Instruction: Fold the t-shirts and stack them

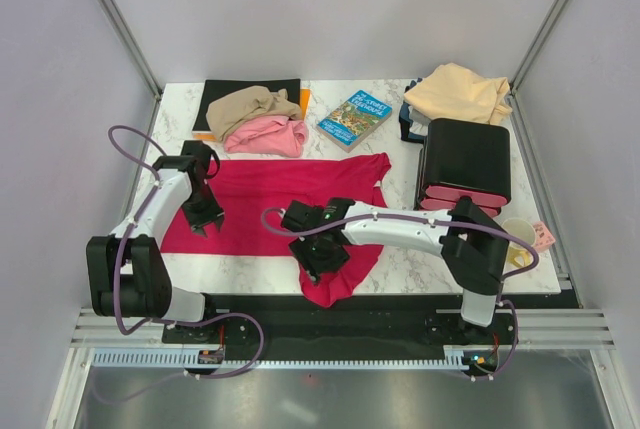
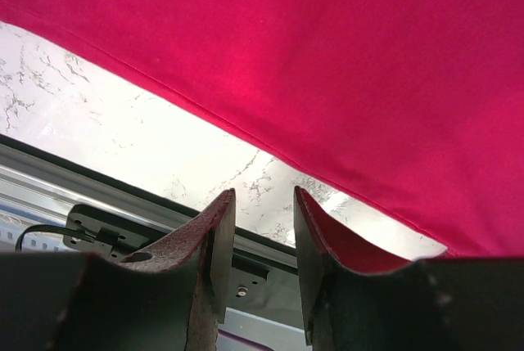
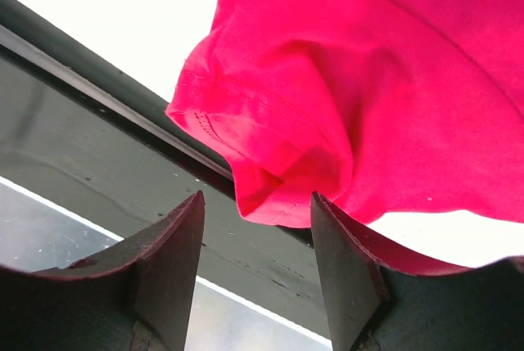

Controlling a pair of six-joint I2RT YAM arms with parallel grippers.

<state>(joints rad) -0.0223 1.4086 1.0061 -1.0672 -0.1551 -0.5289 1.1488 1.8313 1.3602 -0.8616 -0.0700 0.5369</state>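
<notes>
A crimson red t-shirt (image 1: 280, 204) lies spread over the middle of the table, and one bunched corner (image 3: 311, 114) hangs over the front edge. My left gripper (image 1: 204, 215) is over its left edge; in the left wrist view it (image 2: 264, 204) stands open and empty, the red hem (image 2: 327, 65) just beyond the tips. My right gripper (image 1: 322, 259) is at the bunched front corner, open (image 3: 258, 204), with the cloth just past its fingertips. The crumpled tan-brown shirt (image 1: 250, 104) and pink shirt (image 1: 268, 137) lie at the back left. The peach-cream shirt (image 1: 460, 94) is at the back right.
A flat black mat (image 1: 220, 91) lies under the tan-brown shirt. A blue book (image 1: 355, 119) is at the back centre. A black box (image 1: 468, 157) on a red-edged stack stands at the right, with a cup (image 1: 518, 234) near the right front corner. The table's dark front rail (image 3: 98, 155) is close below.
</notes>
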